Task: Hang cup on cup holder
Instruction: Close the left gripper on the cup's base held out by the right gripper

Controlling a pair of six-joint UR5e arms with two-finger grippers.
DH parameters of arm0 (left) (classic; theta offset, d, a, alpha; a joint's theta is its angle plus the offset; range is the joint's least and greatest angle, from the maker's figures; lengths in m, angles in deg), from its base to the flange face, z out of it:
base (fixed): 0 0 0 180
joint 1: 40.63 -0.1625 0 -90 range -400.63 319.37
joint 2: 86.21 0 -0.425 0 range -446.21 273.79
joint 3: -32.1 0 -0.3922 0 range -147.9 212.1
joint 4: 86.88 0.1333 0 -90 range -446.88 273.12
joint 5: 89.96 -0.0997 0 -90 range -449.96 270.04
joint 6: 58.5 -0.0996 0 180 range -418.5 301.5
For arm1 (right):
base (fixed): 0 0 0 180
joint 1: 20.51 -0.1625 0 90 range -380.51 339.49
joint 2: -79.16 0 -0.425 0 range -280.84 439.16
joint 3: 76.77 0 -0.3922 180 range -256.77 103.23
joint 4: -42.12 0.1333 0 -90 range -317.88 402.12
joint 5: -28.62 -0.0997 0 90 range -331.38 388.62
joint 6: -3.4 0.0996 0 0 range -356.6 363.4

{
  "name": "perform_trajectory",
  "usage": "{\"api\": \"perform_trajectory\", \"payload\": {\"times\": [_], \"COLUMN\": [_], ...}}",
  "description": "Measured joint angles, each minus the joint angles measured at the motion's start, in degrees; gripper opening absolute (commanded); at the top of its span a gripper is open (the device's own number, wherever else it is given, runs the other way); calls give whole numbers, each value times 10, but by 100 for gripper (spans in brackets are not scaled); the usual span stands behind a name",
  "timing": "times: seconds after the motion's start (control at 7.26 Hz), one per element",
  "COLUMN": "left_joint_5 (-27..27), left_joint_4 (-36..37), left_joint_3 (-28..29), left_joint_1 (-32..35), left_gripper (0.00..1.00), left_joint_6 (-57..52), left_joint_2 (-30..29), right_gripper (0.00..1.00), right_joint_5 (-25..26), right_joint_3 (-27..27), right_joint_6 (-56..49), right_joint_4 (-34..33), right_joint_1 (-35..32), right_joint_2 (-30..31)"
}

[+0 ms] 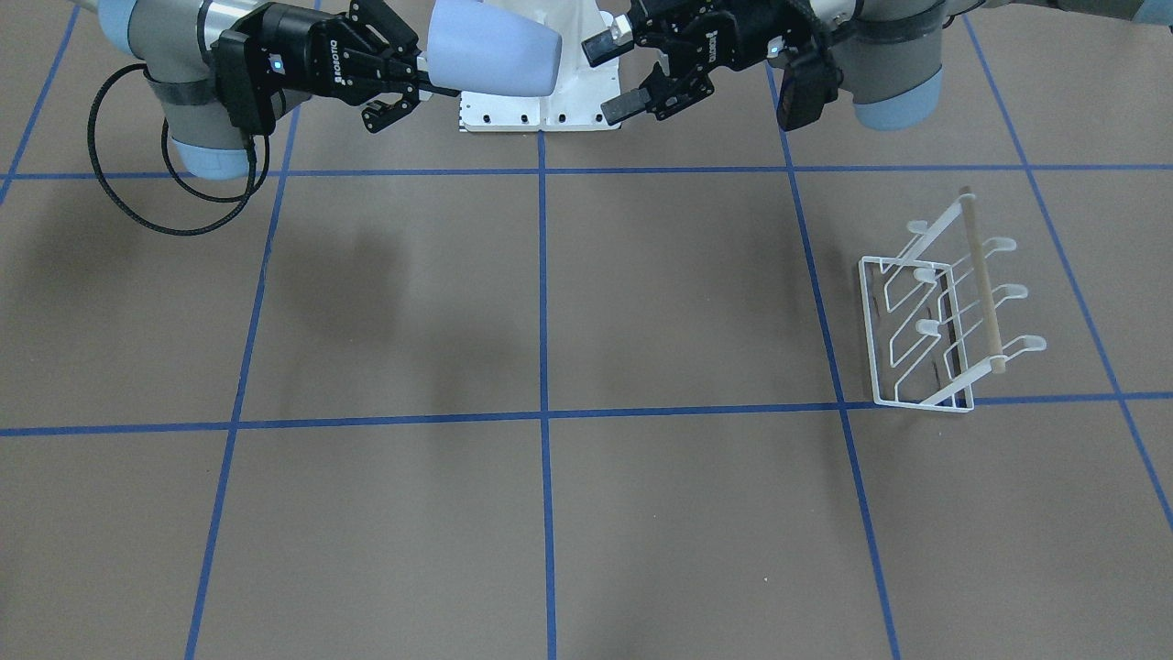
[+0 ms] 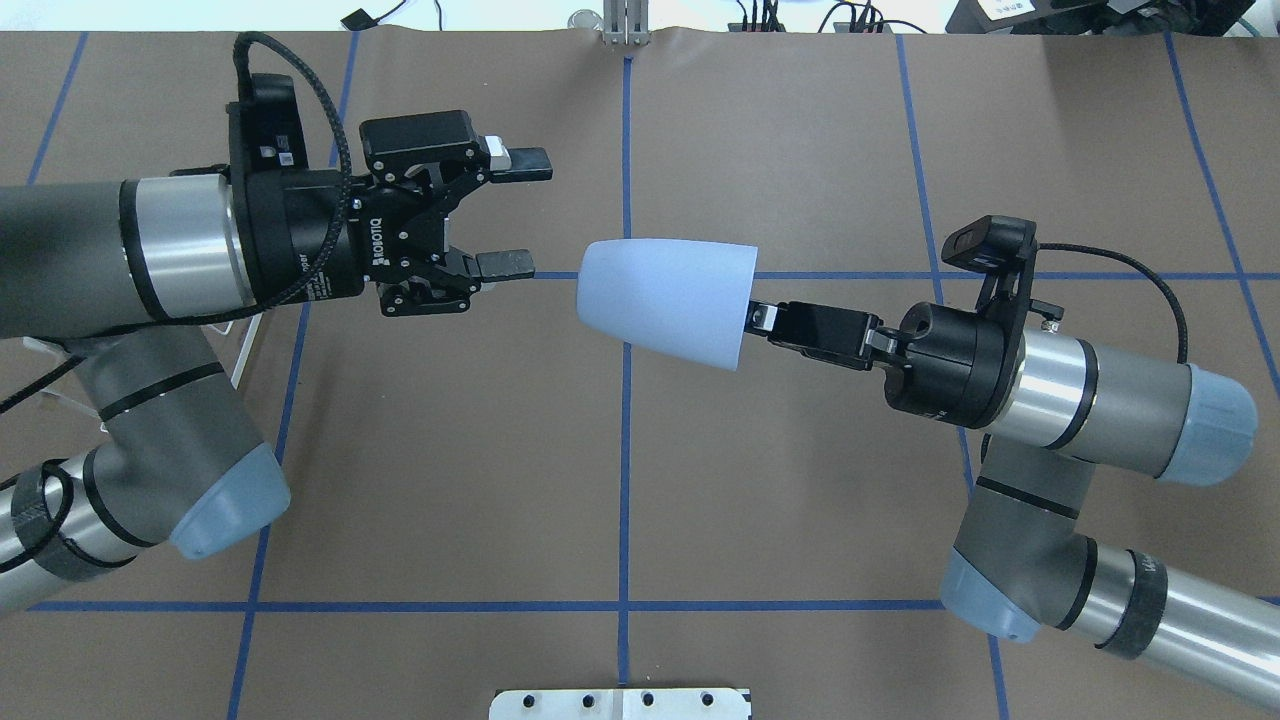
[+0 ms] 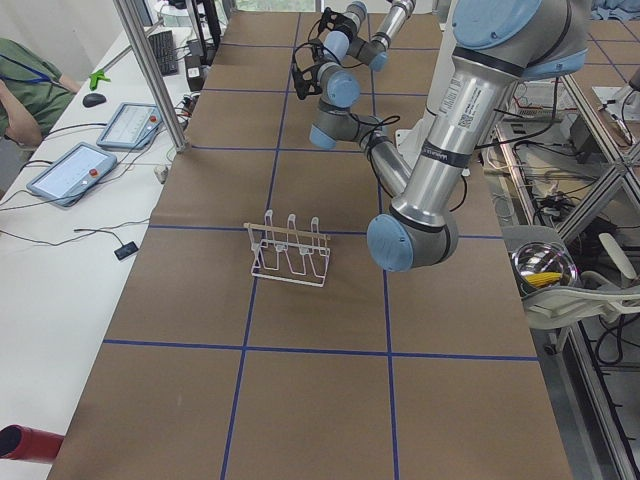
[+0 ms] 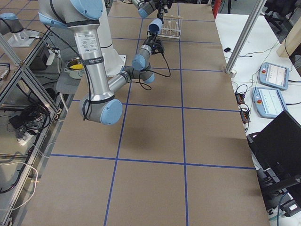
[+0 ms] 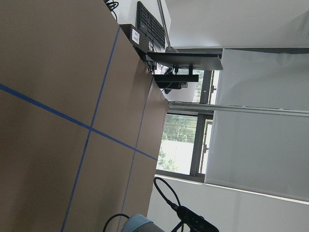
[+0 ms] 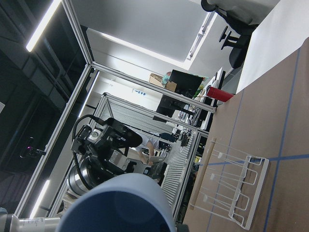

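Note:
The pale blue-grey cup (image 2: pixel 665 300) lies on its side in the air, base toward my left arm. It also shows in the front view (image 1: pixel 495 46) and the right wrist view (image 6: pixel 120 203). My right gripper (image 2: pixel 757 319) is shut on the cup's rim and holds it high over the table's middle. My left gripper (image 2: pixel 513 214) is open and empty, a short gap from the cup's base; it also shows in the front view (image 1: pixel 614 75). The white wire cup holder (image 1: pixel 944 312) with its wooden rod stands on the table on my left side, well away from both grippers.
The white robot base plate (image 1: pixel 541 110) sits at the table's near edge between the arms. Blue tape lines (image 1: pixel 542 293) grid the brown table. Tablets (image 3: pixel 70 170) and a seated person (image 3: pixel 20 80) are beyond the far edge.

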Motion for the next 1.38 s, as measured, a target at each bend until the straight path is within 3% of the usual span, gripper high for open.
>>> {"api": "perform_trajectory", "payload": {"times": [0.28, 1.38], "left_joint_5": [-26, -25], "left_joint_4": [-2, -1], "left_joint_3": [0, -11], "left_joint_1": [-29, -50], "left_gripper": [98, 98], "left_joint_6": [4, 10], "left_joint_2": [-4, -18], "right_gripper": [0, 0], "right_joint_5": [3, 5], "right_joint_3": [-4, -7], "right_joint_6": [-1, -2], "right_joint_4": [0, 0], "right_joint_1": [0, 0], "right_joint_2": [-6, -8]}}
